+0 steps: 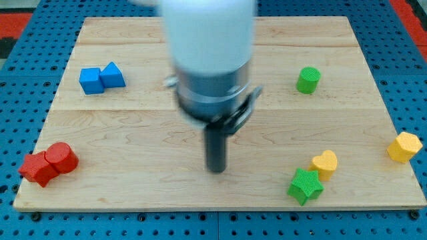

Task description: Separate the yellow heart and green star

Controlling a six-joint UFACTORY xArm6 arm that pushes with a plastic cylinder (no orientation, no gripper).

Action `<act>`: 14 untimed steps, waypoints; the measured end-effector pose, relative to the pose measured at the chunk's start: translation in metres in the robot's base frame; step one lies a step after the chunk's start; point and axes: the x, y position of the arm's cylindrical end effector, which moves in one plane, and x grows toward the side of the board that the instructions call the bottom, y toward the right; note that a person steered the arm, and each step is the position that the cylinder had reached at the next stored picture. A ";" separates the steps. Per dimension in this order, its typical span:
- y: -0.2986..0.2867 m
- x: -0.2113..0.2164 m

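The yellow heart (325,162) lies near the view's bottom right on the wooden board (133,133). The green star (305,186) lies just below and left of it, touching it. My tip (215,169) is the lower end of a dark rod at the board's lower middle. It is well to the left of both blocks and touches neither.
A green cylinder (308,80) is at the upper right. A yellow hexagon (404,147) is at the right edge. Two blue blocks (101,79) touch at the upper left. Two red blocks (49,163) touch at the lower left. The arm's white body hangs over the top middle.
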 end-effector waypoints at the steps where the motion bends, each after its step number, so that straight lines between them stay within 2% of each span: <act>1: 0.094 -0.026; 2: 0.177 -0.021; 3: 0.199 -0.050; 4: 0.284 -0.059; 5: 0.322 -0.060; 6: 0.321 -0.027; 7: 0.304 0.031; 8: 0.286 0.009; 9: 0.320 0.002; 10: 0.292 -0.019; 11: 0.245 -0.016; 12: 0.254 0.063; 13: 0.217 0.084; 14: 0.144 0.070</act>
